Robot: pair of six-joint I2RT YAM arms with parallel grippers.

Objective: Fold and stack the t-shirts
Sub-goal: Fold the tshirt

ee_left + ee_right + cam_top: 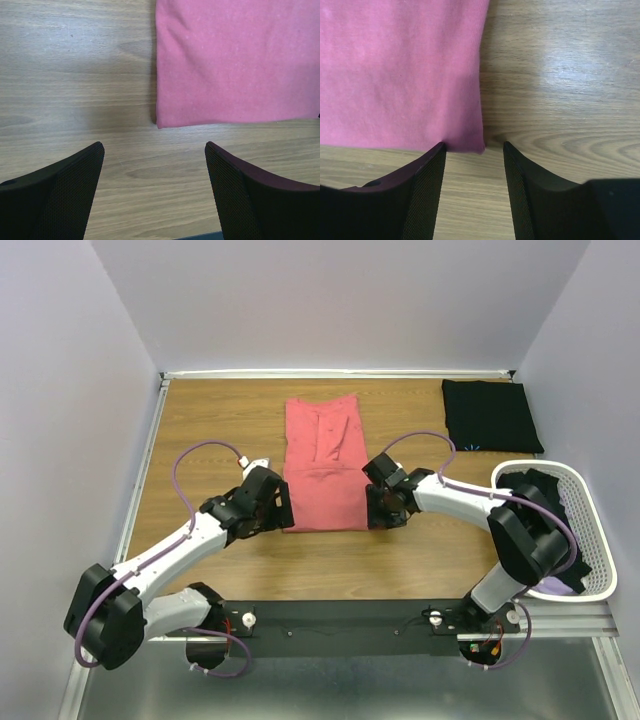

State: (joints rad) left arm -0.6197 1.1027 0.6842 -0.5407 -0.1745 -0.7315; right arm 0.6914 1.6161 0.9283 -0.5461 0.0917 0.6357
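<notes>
Two tees lie out on the worktop (220, 420) in the top view: the pink tee (322, 465) at the middle, a narrow strip with its long axis running away from the arms, and the black tee (492, 416) folded square at the far right; the left pincer (283, 508) sits at the pink tee's near left corner and the right pincer (378, 510) at its near right corner, the right one closer to its own corner than the left; the basket (597, 540) at the right is partly behind the right arm, and how many garments it holds is hard to make out.

Left wrist view: the pincer stands wide and holds nothing; the tee's corner lies ahead of the fingertips, about midway between them, apart from both, with bare wood between.

Right wrist view: the pincer is narrower, about half apart, nothing clamped; the tee's corner lies right at the gap between the fingertips, its hem just ahead of the left finger (427, 175); whether cloth touches that finger I cannot tell; the tee's far end is cut off in both wrist views.
</notes>
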